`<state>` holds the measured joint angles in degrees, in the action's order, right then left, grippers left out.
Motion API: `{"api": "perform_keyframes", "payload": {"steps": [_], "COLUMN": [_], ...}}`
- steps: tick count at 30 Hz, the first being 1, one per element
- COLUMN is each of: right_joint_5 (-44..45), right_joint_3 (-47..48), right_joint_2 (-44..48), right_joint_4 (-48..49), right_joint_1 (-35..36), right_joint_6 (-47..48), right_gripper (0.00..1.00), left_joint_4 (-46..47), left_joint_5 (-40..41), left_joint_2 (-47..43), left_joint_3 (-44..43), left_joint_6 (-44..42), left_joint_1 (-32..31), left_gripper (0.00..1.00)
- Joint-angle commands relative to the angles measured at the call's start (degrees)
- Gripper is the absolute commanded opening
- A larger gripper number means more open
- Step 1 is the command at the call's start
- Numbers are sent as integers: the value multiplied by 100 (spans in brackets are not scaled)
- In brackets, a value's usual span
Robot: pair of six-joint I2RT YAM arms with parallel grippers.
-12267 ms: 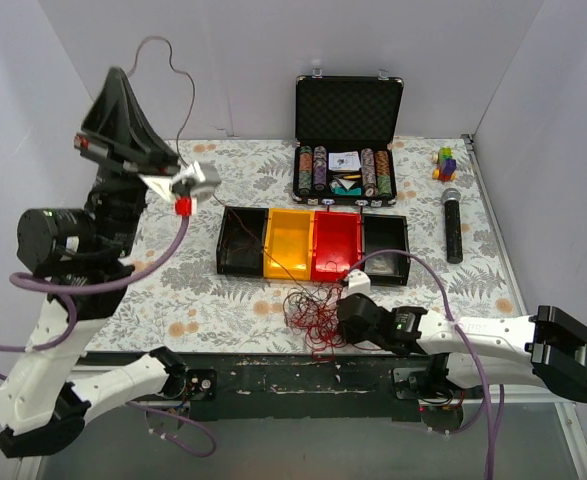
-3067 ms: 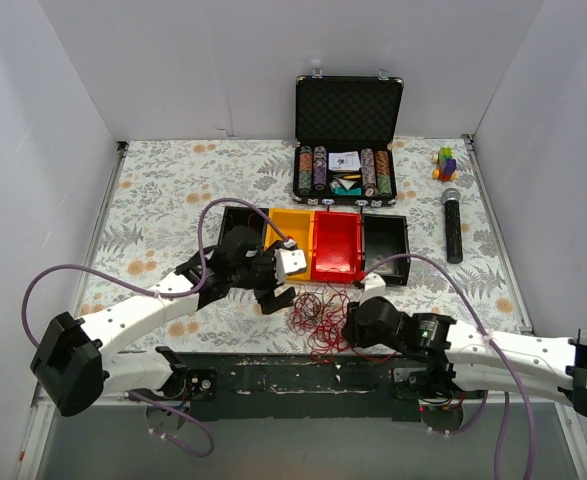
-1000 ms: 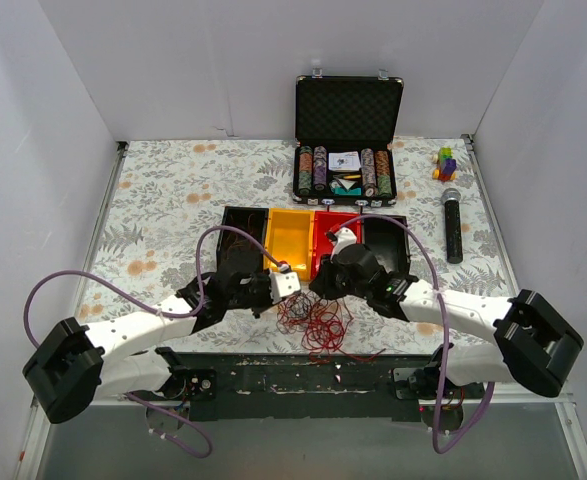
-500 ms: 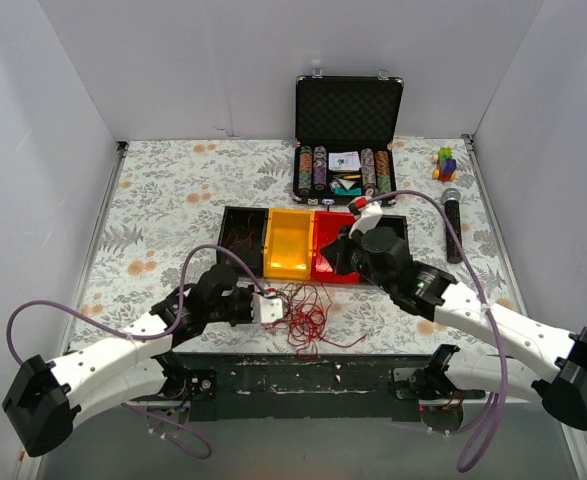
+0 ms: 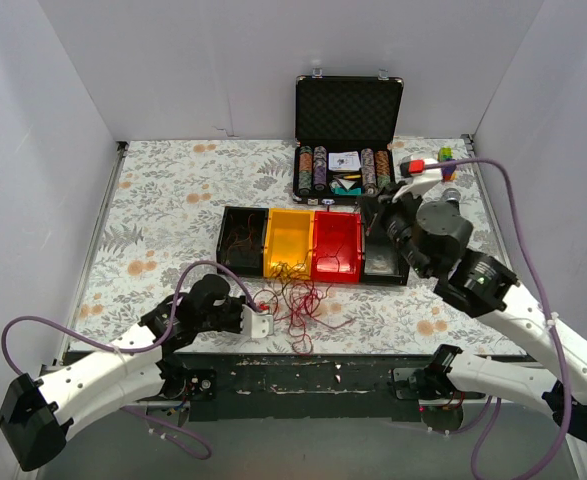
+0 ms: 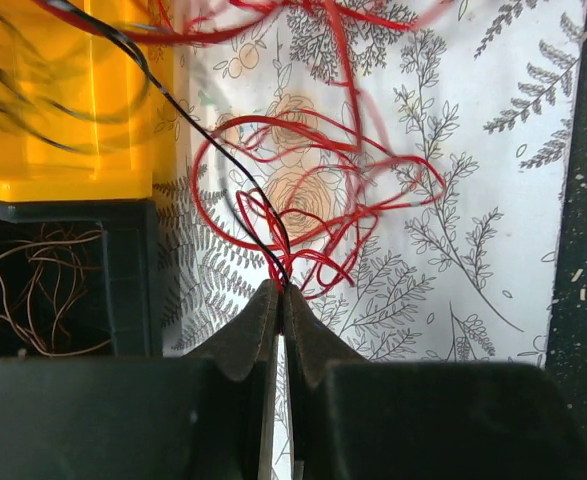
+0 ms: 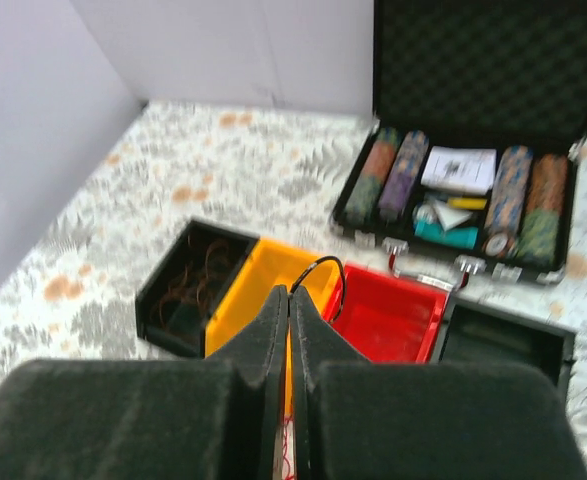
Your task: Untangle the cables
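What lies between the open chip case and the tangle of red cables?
In the top view, the row of bins separates the chip case from the cables.

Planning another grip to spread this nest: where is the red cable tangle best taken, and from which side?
Probably the open red loop at the outer side of the cables, bulging away from the yellow bin. Bring a claw straight down: the loop lies flat on the tablecloth, with few strands crossing it.
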<state>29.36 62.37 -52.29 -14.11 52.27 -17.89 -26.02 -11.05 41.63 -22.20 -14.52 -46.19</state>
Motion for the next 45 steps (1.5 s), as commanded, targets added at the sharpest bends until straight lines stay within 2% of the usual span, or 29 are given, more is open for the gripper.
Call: {"api": "perform_keyframes", "payload": {"steps": [1,20,26,31,35,38,41,45], "right_joint_5": [737,676,614,1096,1054,1562,1493,2090], "right_joint_3": [933,2420,2684,3149,3360,3921,4090,4248], "right_joint_2": [114,333,378,413,422,115,158,210], "right_joint_4": [-39,-329,-540,-663,-619,-970,-690,-427], "right_joint_1": [11,11,11,11,11,11,11,11], "right_joint_6": [760,980,936,1322,1578,1762,2087,2526], "right_gripper": [1,1,1,1,1,1,1,1], "left_joint_4": [-158,-799,-852,-957,-1036,-1080,-1116,-1089], "left_joint_5": [243,569,674,815,762,885,929,955], "left_joint_2": [-93,-972,-1086,-1200,-1464,-1447,-1456,-1473], "left_joint_3": [119,646,664,664,690,752,796,901], "left_joint_6": [-279,-1008,-947,-877,-877,-886,-833,-876], "left_joint_1": [40,40,40,32,32,32,40,40], "left_gripper": [0,0,0,0,0,0,0,0]}}
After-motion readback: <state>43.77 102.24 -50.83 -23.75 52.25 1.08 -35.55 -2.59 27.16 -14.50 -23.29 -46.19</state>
